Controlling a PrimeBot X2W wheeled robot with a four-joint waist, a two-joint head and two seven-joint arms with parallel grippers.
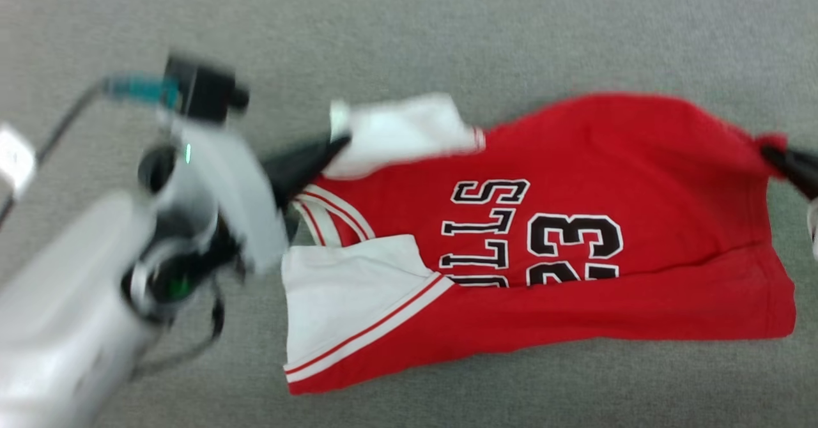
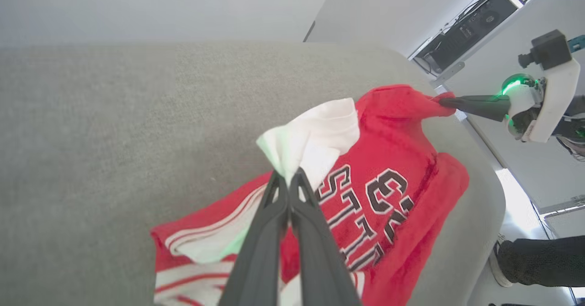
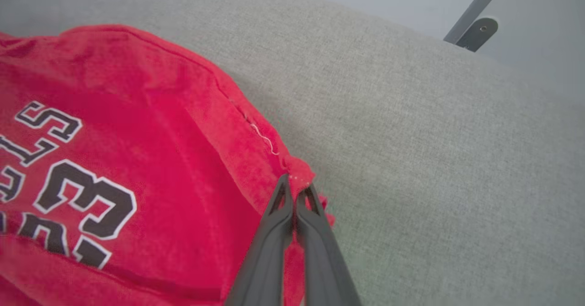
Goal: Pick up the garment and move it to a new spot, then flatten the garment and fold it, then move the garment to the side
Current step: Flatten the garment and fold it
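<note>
Left fingers (image 2: 260,251) clamp the garment (image 1: 639,160) by its sleeve (image 2: 320,132) (right fingers (image 3: 265,260): hem (image 3: 299,171)).

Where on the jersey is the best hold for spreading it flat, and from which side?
The jersey lies lengthwise across: grip opposite ends. Left pincer on the white sleeve from the left, right pincer on the red hem corner from the right.

Grey fabric-covered desk (image 1: 447,25): open along the far side and in a narrow near strip. Middle taken by a small red jersey with white sleeves (image 1: 639,160), stretched between left gripper (image 1: 339,142) and right gripper (image 1: 770,153), jaws pinching cloth. Pale left forearm (image 1: 57,326) blocks the near-left corner.
</note>
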